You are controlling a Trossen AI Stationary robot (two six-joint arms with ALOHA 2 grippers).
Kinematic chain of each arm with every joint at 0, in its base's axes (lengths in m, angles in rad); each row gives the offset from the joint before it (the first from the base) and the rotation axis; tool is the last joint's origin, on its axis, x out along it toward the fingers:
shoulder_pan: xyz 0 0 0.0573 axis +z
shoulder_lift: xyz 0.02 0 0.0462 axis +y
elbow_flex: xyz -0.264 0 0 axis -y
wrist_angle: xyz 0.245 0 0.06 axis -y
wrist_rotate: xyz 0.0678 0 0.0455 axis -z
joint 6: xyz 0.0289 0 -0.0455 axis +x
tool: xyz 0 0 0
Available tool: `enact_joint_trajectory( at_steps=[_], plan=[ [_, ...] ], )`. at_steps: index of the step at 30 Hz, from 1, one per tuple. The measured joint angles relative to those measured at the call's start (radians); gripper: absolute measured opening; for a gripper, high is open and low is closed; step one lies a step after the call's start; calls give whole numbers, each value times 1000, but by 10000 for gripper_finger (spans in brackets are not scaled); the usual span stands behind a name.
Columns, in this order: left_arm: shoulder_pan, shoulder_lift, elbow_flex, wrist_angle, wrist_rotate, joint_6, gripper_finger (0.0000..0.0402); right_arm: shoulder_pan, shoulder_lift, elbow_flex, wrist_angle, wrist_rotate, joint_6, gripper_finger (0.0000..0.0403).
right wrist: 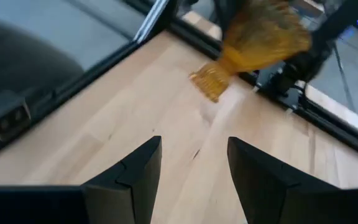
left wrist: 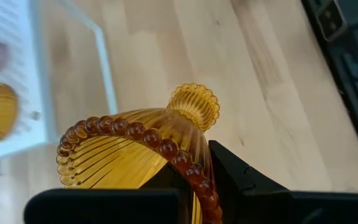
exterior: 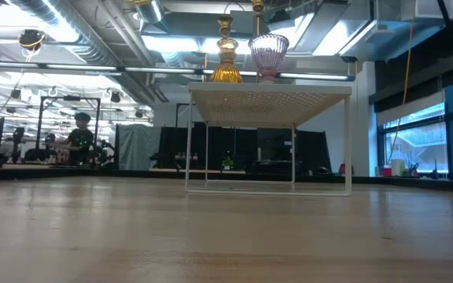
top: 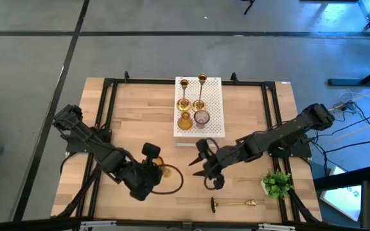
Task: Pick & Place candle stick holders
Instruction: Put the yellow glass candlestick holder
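My left gripper [top: 151, 172] is shut on an amber glass candle stick holder [left wrist: 135, 143], near the table's front, left of centre. In the right wrist view the same holder [right wrist: 260, 37] is in the air with its foot [right wrist: 209, 81] slanting toward the table. My right gripper [top: 200, 162] hangs open a little to its right, with nothing between its fingers [right wrist: 135, 174]. A brass candlestick [top: 233, 204] lies on its side near the front edge. Two brass candlesticks [top: 191, 93], an amber glass holder [top: 184, 120] and a purple one [top: 202, 117] stand on the white perforated box [top: 214, 109]. My left gripper pinches the wall of the amber holder's bowl at its beaded rim [left wrist: 188, 168]. One finger [left wrist: 163, 183] is inside the bowl and the other [left wrist: 238, 174] is outside. The holder is lifted clear of the table and tilted, with its ribbed foot [left wrist: 194, 106] pointing away from the gripper.
A small green plant [top: 277, 183] stands at the front right. A black frame [top: 108, 109] runs around the tabletop. A dark cable loop [top: 169, 186] hangs by the left gripper. Bare wood lies between the box and the front edge.
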Motion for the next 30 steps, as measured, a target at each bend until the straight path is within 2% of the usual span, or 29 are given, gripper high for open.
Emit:
enact_joint_trajectory(
  at_steps=[3,6,12,16,19,23,28,30],
  plan=[
    [25,0,0,-30,66,0,21,0,43,0,26,-2,-87,185],
    [50,10,0,-103,102,-34,21,-9,80,0,63,-2,-90,185],
    [77,84,0,-318,161,-125,21,-16,92,0,38,-2,44,185],
    [87,143,26,-374,181,-125,21,-4,61,0,18,-17,147,185],
    [87,182,120,-401,164,-108,21,14,38,0,18,-58,164,185],
    [96,244,321,-437,152,-111,21,32,-16,1,-3,-81,156,185],
    [136,305,593,-434,174,-117,21,31,-121,137,-437,-80,373,185],
    [152,331,672,-434,185,-95,21,39,-168,156,-550,-79,462,185]
  ],
)
